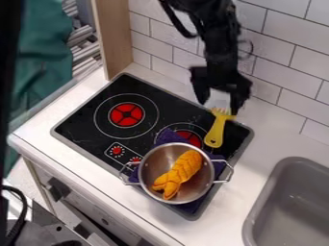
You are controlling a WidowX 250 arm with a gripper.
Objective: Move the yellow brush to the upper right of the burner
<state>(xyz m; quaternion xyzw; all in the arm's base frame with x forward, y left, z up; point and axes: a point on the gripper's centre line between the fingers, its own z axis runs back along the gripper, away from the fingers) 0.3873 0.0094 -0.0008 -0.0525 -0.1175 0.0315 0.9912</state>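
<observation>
Now the yellow brush is just beyond the pot, toward the wall.
The gripper is farther beyond the pot, jaws wide; an orange thing lies inside the pot.

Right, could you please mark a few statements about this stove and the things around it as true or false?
1. The pot has an orange item inside it. True.
2. The yellow brush lies in the pot. False: it is outside, beyond the pot's rim.
3. Part of a purple cloth shows around the pot. True.
4. The gripper is over the sink. False: it is at the brush's bristle end.
5. The brush's handle end points towards the gripper. False: its bristle end does.
</observation>
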